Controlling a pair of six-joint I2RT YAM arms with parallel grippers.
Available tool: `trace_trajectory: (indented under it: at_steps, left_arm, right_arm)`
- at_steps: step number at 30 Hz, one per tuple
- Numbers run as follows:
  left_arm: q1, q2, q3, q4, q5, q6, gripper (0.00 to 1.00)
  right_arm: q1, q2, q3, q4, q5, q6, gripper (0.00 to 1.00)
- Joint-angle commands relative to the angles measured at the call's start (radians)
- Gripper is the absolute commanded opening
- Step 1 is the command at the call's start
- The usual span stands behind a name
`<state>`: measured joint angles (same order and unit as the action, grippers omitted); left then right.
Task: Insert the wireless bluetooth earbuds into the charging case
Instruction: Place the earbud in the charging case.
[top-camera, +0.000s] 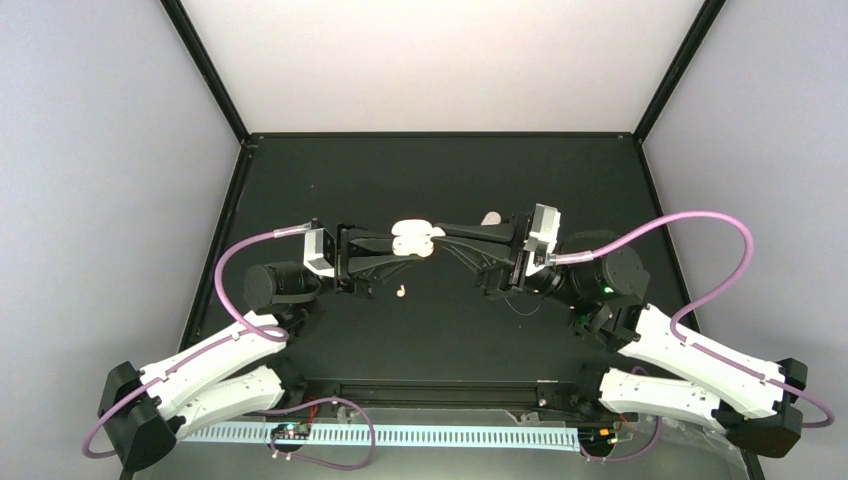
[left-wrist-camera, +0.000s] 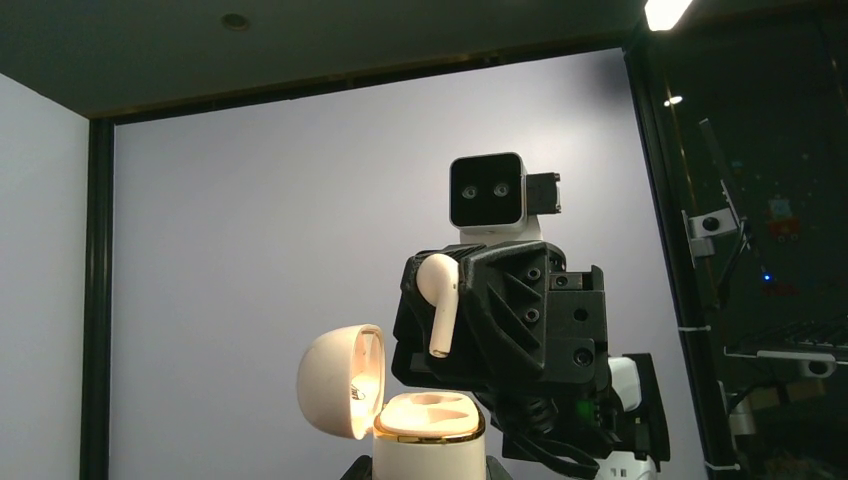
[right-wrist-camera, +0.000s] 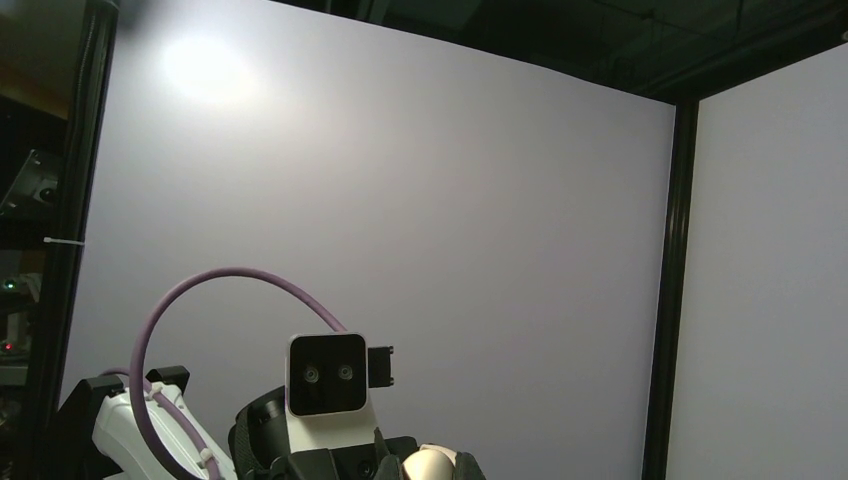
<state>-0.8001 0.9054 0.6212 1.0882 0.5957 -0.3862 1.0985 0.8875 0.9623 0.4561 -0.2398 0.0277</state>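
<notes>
**A:** Left fingers (top-camera: 368, 240), state?

**B:** Clenched on the charging case (left-wrist-camera: 428, 428), at the bottom centre of the left wrist view. The lid is hinged open toward frame left.

**A:** Right fingers (left-wrist-camera: 505, 310)?

**B:** Clamped on one earbud (left-wrist-camera: 437, 300), bulb up and stem down. It sits just above and right of the open case and does not touch it.

**A:** Top view?

**B:** Both sets of fingers meet at frame centre with the case between them, over the dark bench (top-camera: 560, 180). A second earbud (top-camera: 401, 291) lies on the bench just below the case in frame.
</notes>
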Motion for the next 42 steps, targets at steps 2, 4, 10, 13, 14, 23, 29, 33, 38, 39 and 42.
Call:
trace_trajectory:
  at_steps: [2, 4, 10, 13, 14, 23, 29, 33, 38, 39, 42]
  left_arm:
    - [-0.005, -0.002, 0.008, 0.01, 0.024, -0.003, 0.02]
    - [-0.005, -0.003, 0.01, 0.003, 0.027, 0.001, 0.01]
    - [-0.005, -0.01, 0.01, -0.005, 0.03, 0.004, 0.01]
    - [-0.005, -0.011, 0.01, -0.006, 0.033, 0.005, 0.02]
    - [-0.006, -0.012, 0.01, -0.005, 0.034, 0.004, 0.02]
    - [-0.007, -0.014, 0.01, -0.008, 0.042, 0.011, 0.01]
    - [-0.007, -0.016, 0.011, -0.008, 0.042, 0.009, 0.02]
    - [-0.007, -0.018, 0.012, -0.006, 0.041, 0.007, 0.02]
    - [-0.007, -0.023, 0.011, -0.004, 0.037, 0.007, 0.01]
    - [-0.007, -0.023, 0.011, -0.003, 0.035, 0.007, 0.02]
    - [-0.007, -0.026, 0.009, -0.004, 0.03, 0.007, 0.02]
  right_arm:
    - [0.008, 0.0, -0.004, 0.023, -0.001, -0.012, 0.01]
    - [0.007, 0.001, -0.002, 0.016, 0.001, -0.015, 0.01]
    - [0.007, -0.002, 0.002, -0.014, 0.002, -0.021, 0.01]
    - [0.007, -0.004, 0.004, -0.028, 0.002, -0.024, 0.01]
    - [0.008, -0.004, 0.005, -0.034, 0.003, -0.027, 0.01]
    - [0.007, -0.01, 0.006, -0.057, 0.017, -0.042, 0.01]
    - [0.008, -0.012, 0.004, -0.063, 0.029, -0.05, 0.01]
    - [0.008, -0.013, 0.003, -0.07, 0.034, -0.056, 0.01]
    - [0.008, -0.015, 0.001, -0.078, 0.034, -0.055, 0.01]
    - [0.007, -0.015, 0.001, -0.081, 0.034, -0.055, 0.01]
    - [0.008, -0.018, 0.002, -0.087, 0.033, -0.054, 0.01]
